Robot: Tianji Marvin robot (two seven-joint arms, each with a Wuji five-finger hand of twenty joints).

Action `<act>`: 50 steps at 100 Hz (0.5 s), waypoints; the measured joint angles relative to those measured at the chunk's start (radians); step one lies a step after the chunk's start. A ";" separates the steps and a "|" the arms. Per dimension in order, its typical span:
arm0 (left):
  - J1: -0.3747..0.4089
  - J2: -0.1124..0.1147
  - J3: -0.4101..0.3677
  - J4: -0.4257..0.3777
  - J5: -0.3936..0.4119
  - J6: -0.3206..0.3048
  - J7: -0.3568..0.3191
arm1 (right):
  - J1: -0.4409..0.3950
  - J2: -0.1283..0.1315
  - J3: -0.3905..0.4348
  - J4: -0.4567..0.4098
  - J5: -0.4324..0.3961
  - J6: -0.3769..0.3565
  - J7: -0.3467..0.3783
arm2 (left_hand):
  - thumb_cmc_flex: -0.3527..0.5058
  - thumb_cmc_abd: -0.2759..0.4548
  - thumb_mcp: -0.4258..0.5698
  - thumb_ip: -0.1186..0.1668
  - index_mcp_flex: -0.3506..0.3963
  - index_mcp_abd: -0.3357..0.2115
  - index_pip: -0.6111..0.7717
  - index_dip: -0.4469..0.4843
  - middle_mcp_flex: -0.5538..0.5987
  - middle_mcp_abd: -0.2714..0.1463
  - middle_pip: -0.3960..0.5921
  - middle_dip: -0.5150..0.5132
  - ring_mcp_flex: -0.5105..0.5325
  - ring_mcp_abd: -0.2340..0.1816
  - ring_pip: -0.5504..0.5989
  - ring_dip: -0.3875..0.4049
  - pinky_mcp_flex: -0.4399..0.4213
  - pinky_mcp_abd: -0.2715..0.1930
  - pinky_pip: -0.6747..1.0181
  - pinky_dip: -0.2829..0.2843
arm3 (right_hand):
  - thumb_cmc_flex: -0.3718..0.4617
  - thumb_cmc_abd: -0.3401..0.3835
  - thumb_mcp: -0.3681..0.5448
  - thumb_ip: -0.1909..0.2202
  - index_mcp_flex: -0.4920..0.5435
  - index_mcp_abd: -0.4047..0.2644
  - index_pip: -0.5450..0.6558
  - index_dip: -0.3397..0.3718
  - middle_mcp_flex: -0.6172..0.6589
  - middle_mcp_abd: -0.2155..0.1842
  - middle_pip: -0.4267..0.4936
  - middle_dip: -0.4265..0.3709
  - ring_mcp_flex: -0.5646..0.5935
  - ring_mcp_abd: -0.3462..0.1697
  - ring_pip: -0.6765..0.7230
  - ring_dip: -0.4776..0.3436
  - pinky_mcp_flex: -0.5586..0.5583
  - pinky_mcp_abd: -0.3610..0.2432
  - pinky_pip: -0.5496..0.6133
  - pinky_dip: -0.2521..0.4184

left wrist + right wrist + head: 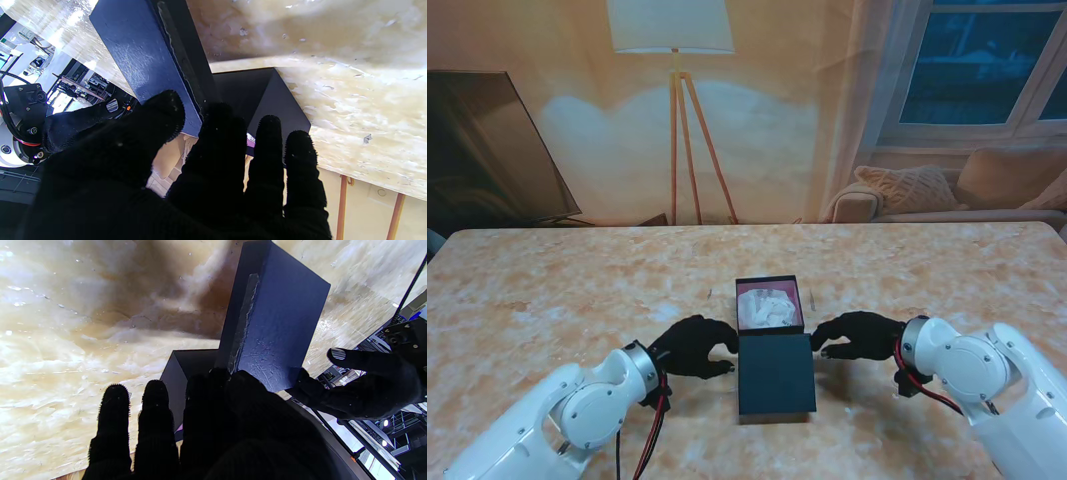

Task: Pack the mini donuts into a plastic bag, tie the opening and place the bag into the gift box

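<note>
The dark gift box (770, 282) stands open in the middle of the table, with the clear plastic bag (767, 308) of pale contents inside it. Its dark blue lid (775, 375) lies on the side nearer to me, tilted up from the box. My left hand (692, 345) touches the lid's left far corner. At the right far corner my right hand (859, 335) does the same. In the left wrist view the lid (146, 56) rises over the box wall (267, 96), fingers against its edge. The right wrist view shows the lid (283, 323), the box (186, 370) and my left hand (367, 390) touching the corner.
The marbled table (577, 290) stretches wide on both sides of the box. A thin small item (812, 298) lies just right of the box. Behind the far table edge stand a tripod lamp (682, 130), a dark screen (487, 150) and a sofa (967, 190).
</note>
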 measured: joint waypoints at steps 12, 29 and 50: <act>-0.020 0.001 0.004 -0.001 -0.013 0.010 -0.018 | 0.011 0.002 0.002 -0.004 0.012 0.004 0.016 | 0.000 0.000 0.000 0.000 0.010 0.010 0.002 0.000 0.001 0.002 0.000 0.002 0.000 0.000 0.000 0.001 0.000 0.000 0.000 0.000 | 0.000 0.000 0.000 0.000 0.001 0.004 0.000 0.000 0.000 0.004 0.000 0.000 0.001 0.000 0.000 0.000 0.001 0.000 0.000 0.000; -0.043 0.002 0.007 -0.007 -0.030 0.023 -0.038 | 0.033 0.002 0.004 -0.005 0.028 0.017 0.027 | 0.000 0.000 0.000 0.000 0.012 0.027 0.002 0.000 0.001 0.012 0.000 0.005 0.000 0.002 0.000 0.001 0.000 0.000 0.000 0.000 | 0.000 0.000 0.000 0.000 0.019 0.004 0.011 0.000 0.012 0.006 0.001 0.002 0.010 0.000 0.000 0.011 0.008 0.000 0.001 0.000; -0.093 0.002 0.028 0.000 -0.060 0.068 -0.049 | 0.099 0.004 -0.022 0.027 0.054 0.040 0.043 | 0.000 0.000 0.000 0.000 0.013 0.033 0.002 0.000 0.001 0.015 0.000 0.007 0.000 0.002 0.000 0.001 0.000 0.000 0.000 0.000 | 0.000 0.000 -0.009 0.000 0.027 0.005 0.014 0.000 0.021 0.007 0.002 0.003 0.010 0.000 0.001 0.011 0.010 0.000 0.002 0.000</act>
